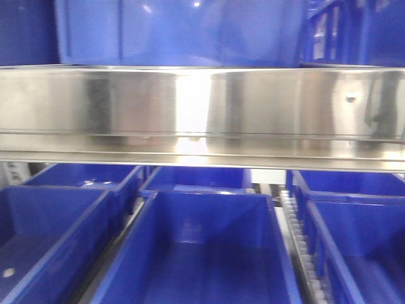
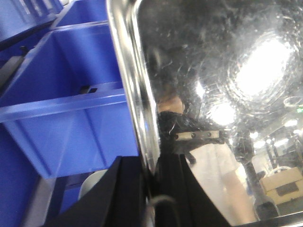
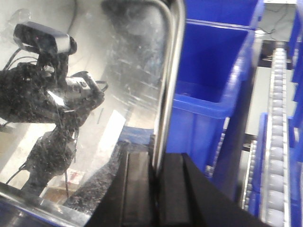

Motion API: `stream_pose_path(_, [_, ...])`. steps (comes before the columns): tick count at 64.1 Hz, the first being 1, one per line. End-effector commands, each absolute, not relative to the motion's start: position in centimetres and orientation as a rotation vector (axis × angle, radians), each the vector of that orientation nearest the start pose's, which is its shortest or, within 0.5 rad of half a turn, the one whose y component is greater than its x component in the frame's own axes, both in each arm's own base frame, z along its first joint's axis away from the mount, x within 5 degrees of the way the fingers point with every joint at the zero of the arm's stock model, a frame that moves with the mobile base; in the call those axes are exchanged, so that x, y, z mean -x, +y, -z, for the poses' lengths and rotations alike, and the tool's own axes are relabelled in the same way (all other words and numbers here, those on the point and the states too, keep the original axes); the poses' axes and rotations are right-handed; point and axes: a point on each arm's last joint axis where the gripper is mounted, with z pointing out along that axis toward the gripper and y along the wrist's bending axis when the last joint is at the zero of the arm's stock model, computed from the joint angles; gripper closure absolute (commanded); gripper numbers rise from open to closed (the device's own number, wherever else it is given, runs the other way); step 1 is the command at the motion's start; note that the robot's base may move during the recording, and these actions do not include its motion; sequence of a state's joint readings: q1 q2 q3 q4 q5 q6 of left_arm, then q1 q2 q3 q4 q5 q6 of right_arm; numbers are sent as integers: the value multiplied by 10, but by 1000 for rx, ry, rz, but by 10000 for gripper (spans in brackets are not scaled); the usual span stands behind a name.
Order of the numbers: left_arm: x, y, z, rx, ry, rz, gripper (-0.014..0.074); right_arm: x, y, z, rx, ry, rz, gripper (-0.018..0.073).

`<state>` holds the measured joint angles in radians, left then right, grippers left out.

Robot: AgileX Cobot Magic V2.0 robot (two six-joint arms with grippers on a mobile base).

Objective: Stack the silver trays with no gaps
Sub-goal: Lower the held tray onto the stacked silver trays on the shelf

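Left wrist view: the left gripper has its jaws closed on the rolled rim of a silver tray. One black finger sits on the outer side of the rim and the other on the tray's inner side. The rim runs from the upper edge of the frame down into the jaws. The tray's face is mirror-bright, finely scratched, and reflects ceiling lights. To the outer side of the rim lie blue bins; the tray's edge overlaps the nearest one in this view. We cannot tell whether the tray touches a bin.

Right wrist view: the right gripper likewise has its jaws clamped on a tray rim, one dark finger on each side. The silver tray fills the left of the frame and reflects an arm and a camera. Beyond the rim stands a deep blue bin, and further out a roller track. We cannot tell from these views whether both grippers hold the same tray, nor what surface lies under it.

Front view: a wide polished steel rail crosses the middle, with a screw toward its right end. Below it are rows of open blue bins, with a strip of rollers between two of them. More blue bins stand above the rail.
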<state>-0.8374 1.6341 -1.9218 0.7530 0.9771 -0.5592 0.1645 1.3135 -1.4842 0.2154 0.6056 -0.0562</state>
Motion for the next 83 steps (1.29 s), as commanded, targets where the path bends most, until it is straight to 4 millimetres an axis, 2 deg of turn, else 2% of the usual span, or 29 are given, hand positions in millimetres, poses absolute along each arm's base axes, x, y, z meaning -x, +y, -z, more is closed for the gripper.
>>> stream_pose_path(1, [-272,-217,-487,-367,1882,-74,606,-277,55,-475,131,1820,-279,637])
stream_pose_path(58, [-272,-217,-487,-367,1883,-75,606,-278,55,-476,129,1812,-278,637])
stream_pose_path(71, [-271,-214,-483,-349,1928,-108,606,-274,62,-471,98,1875,-412,637])
stream_pose_path(83, [-270,-201,-472,-297,2062,-236,606,-276,74,-460,150,1970,-440,637])
